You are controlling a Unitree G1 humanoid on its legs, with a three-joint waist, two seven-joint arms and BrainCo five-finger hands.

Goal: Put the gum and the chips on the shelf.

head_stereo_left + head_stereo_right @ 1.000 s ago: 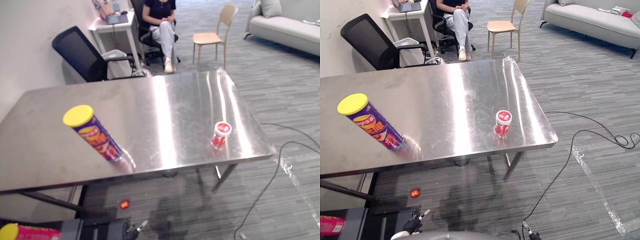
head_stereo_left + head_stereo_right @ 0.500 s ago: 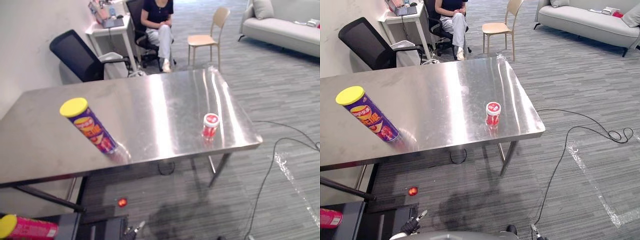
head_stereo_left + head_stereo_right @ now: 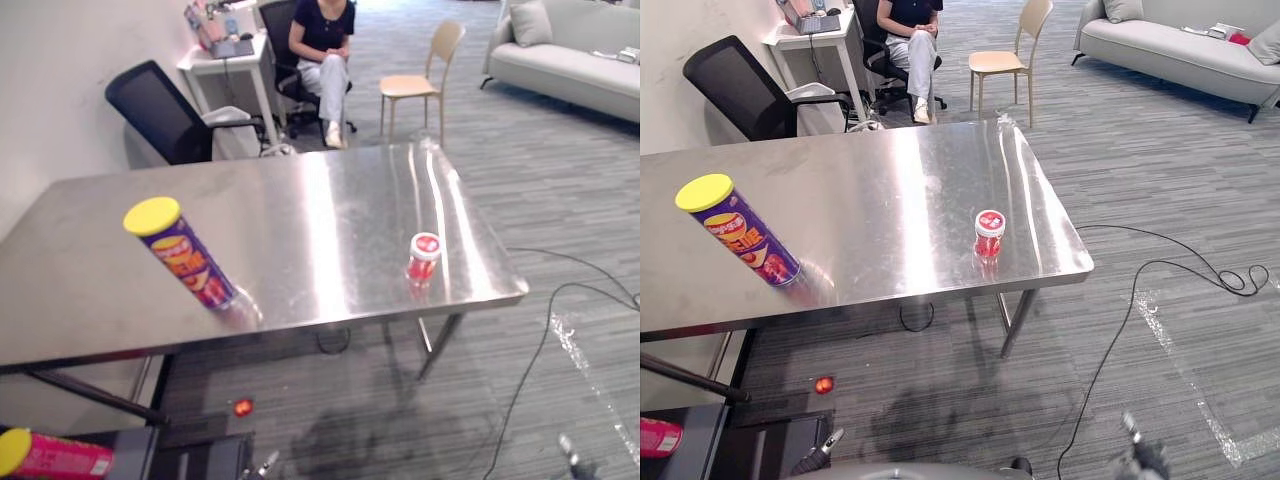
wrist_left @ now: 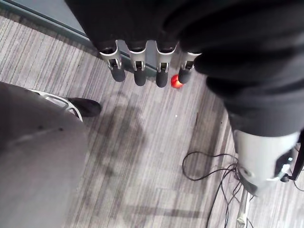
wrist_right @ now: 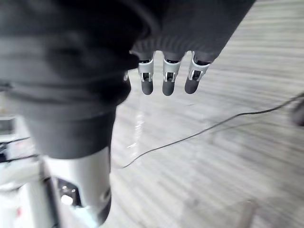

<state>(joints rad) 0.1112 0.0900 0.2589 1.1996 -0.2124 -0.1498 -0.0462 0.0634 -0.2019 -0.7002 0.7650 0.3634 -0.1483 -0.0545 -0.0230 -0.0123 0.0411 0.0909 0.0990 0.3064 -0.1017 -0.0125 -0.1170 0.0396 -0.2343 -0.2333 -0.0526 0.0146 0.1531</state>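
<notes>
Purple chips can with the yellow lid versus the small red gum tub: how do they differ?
The purple chips can with a yellow lid is a tall, slim tube; the small red gum tub is short and squat. The can stands toward the left of the steel table, the tub near its right front edge. Both stand lid-up on the table.

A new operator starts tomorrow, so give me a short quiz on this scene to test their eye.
1. True or false: the left robot hand and the right robot hand both hold nothing.
2. The gum jar stands: A) on the steel table, near its right edge; B) on the wooden chair; C) on the floor.
3. Fill in: the chips can has a ____ lid.
Key: 1 true; 2 A; 3 yellow.
</notes>
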